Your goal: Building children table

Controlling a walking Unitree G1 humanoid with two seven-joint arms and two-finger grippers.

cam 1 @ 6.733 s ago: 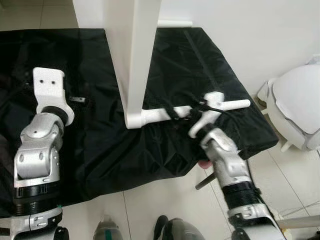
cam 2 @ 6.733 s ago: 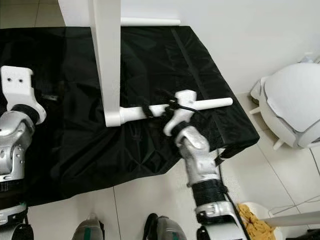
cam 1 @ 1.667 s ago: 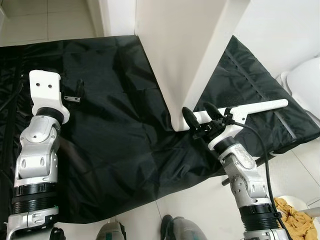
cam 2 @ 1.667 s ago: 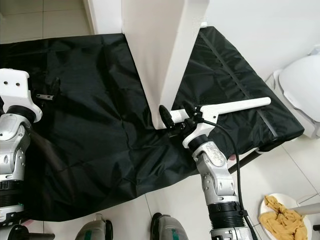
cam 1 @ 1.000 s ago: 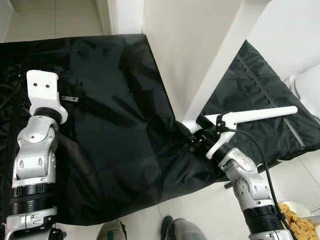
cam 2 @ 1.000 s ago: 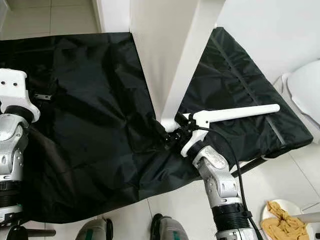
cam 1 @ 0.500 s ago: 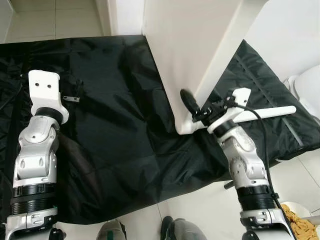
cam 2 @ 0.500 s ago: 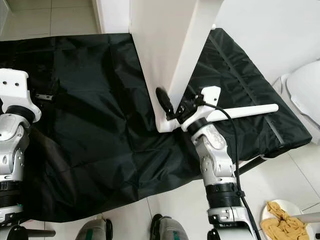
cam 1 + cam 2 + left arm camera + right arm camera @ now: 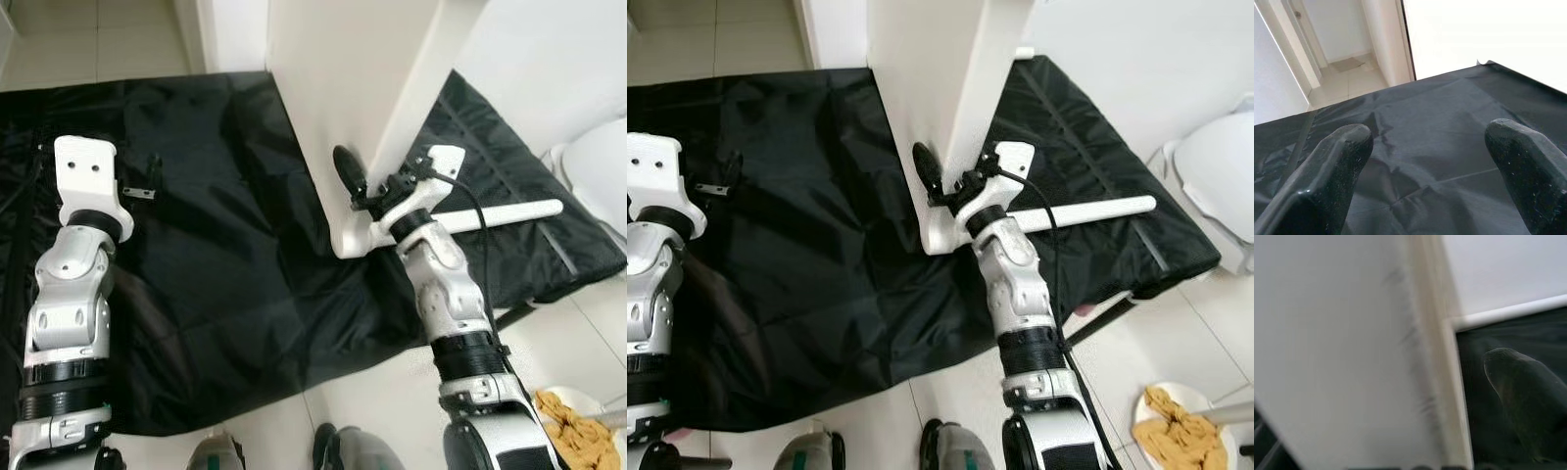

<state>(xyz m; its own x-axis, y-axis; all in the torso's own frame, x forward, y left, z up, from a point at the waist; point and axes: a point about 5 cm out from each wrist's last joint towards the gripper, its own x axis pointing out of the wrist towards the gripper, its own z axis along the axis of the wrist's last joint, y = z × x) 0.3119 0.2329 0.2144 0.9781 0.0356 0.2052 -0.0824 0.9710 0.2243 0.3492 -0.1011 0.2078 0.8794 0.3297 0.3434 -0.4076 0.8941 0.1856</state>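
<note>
Our right gripper (image 9: 367,191) straddles the tabletop (image 9: 353,88) edge, fingers spread, above the leg (image 9: 490,215) lying near the black sheet's (image 9: 216,255) right edge. Left gripper (image 9: 1430,161) hovers open. The upended tabletop could topple if nudged.

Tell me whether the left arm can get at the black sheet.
Probably yes. The left end effector is open and holds nothing, and the black sheet lies just below it, with nothing between them.
</note>
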